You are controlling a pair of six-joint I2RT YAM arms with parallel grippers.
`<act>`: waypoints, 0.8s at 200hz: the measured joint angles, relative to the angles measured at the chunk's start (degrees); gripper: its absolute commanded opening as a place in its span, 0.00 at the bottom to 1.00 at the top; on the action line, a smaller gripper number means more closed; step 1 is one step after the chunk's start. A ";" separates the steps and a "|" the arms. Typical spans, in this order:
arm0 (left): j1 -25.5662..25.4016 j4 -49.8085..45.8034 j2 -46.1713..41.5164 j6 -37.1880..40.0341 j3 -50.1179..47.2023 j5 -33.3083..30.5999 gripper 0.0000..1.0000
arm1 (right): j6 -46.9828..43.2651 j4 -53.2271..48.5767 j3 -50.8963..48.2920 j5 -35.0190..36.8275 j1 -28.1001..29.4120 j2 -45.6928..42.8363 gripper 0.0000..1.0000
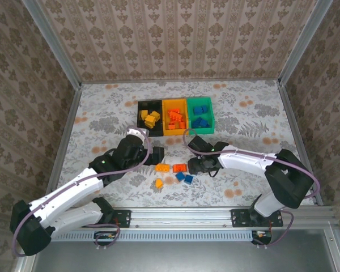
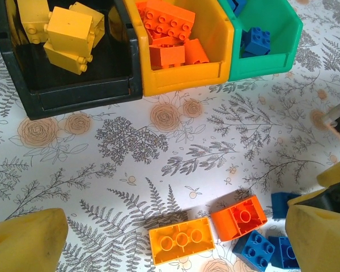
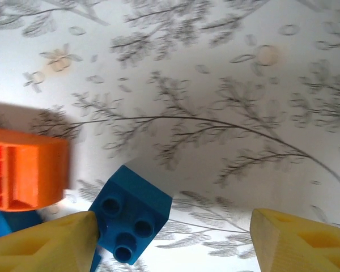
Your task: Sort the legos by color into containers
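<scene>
Several studded plastic bricks [image 1: 179, 168] unsorted. Right gripper [image 3: 174, 218] parted, blue plastic brick [image 3: 133, 218] at its seven o'clock; left gripper [image 2: 174, 211] wide open. Next: centre, clamp, carry to green plastic bin [image 2: 260, 65].

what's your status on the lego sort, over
Left gripper open above loose legos. Right gripper open, blue brick inside the jaws, not clamped. Red-orange brick close beside it.

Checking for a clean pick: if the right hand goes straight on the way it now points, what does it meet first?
Probably the blue brick lying against one finger, otherwise the table right beside it; depth is unclear.
</scene>
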 measured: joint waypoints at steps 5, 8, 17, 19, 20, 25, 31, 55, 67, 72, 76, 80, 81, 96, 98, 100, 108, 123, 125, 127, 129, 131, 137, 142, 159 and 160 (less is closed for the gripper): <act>0.00 0.00 0.00 0.00 0.00 -0.02 1.00 | 0.07 -0.50 -0.26 0.63 -0.48 -0.39 0.72; 0.00 -0.02 0.00 0.00 0.00 -0.02 1.00 | 0.11 -0.90 -0.42 1.07 -0.79 -0.72 0.72; 0.00 -0.04 0.00 0.00 -0.02 -0.02 1.00 | 0.22 -1.84 -0.96 2.19 -1.64 -1.66 0.73; 0.00 -0.07 0.00 0.00 -0.02 -0.02 1.00 | 0.22 -2.05 -1.11 2.38 -1.84 -1.84 0.73; 0.00 -0.07 0.00 0.00 -0.02 -0.02 1.00 | 0.22 -2.14 -1.14 2.47 -1.88 -1.92 0.74; 0.00 -0.09 0.00 0.00 -0.02 -0.02 1.00 | 0.22 -2.67 -1.51 2.93 -2.21 -2.49 0.76; 0.00 -0.13 0.00 0.00 -0.02 -0.02 1.00 | 0.26 -3.06 -1.95 3.23 -2.49 -3.21 0.79; 0.07 -0.48 0.00 -0.33 -0.07 -0.37 1.00 | -0.09 -3.30 -3.39 2.75 -2.64 -7.37 0.88; 0.33 -0.81 0.00 -0.59 -0.07 -0.44 1.00 | 0.04 -2.67 -3.30 1.90 -2.23 -8.66 0.88; 0.42 -0.90 0.00 -0.66 -0.07 -0.42 1.00 | 0.09 -2.40 -3.26 1.64 -2.08 -8.72 0.87; 0.44 -0.90 0.00 -0.68 -0.09 -0.44 1.00 | 0.17 -2.14 -3.21 1.31 -2.05 -8.57 0.87; 0.48 -0.85 0.00 -0.72 -0.09 -0.48 1.00 | 0.28 -2.01 -3.17 1.11 -2.01 -8.26 0.87; 0.52 -0.85 0.00 -0.72 -0.09 -0.46 1.00 | 0.28 -1.92 -3.15 1.09 -2.01 -8.13 0.86; 0.76 -0.81 0.00 -0.92 -0.31 -0.46 1.00 | 1.01 -1.27 -3.04 0.48 -1.92 -5.42 0.84; 0.76 -0.83 0.00 -0.94 -0.35 -0.44 1.00 | 1.07 -1.16 -3.04 0.44 -1.92 -4.87 0.83; 0.76 -0.85 0.00 -1.01 -0.39 -0.44 1.00 | 1.31 -1.09 -3.04 0.44 -1.92 -4.42 0.83; 0.76 -0.87 0.00 -1.09 -0.55 -0.44 1.00 | 1.75 -0.90 -3.04 0.44 -1.92 -2.62 0.81; 0.76 -0.90 0.00 -1.27 -0.68 -0.44 1.00 | 2.58 -0.74 -3.04 0.48 -1.92 0.17 0.75; 0.76 -0.90 0.00 -1.27 -0.68 -0.44 1.00 | 2.56 -0.72 -3.04 0.50 -1.92 0.48 0.75; 0.76 -0.87 0.00 -1.27 -0.68 -0.44 1.00 | 2.84 -0.70 -3.04 0.50 -1.92 0.72 0.74; 0.79 -0.87 -0.02 -1.29 -0.68 -0.44 1.00 | 2.99 -0.72 -3.04 0.55 -1.92 0.96 0.73; 0.79 -0.87 -0.02 -1.29 -0.70 -0.44 1.00 | 2.91 -0.70 -3.04 0.57 -1.92 1.18 0.71; 0.83 -0.90 -0.11 -1.29 -0.70 -0.44 1.00 | 3.17 -0.74 -2.99 1.01 -1.92 1.66 0.68; 0.83 -0.98 -0.24 -1.29 -0.70 -0.44 1.00 | 3.52 -0.94 -2.73 1.46 -1.92 1.75 0.65; 1.14 -1.03 -0.85 -1.31 -0.83 -0.44 1.00 | 3.78 -0.66 -2.51 2.08 -1.92 1.95 0.57; 1.16 -1.05 -0.92 -1.31 -0.83 -0.44 1.00 | 3.87 -0.66 -2.51 2.10 -1.92 1.97 0.57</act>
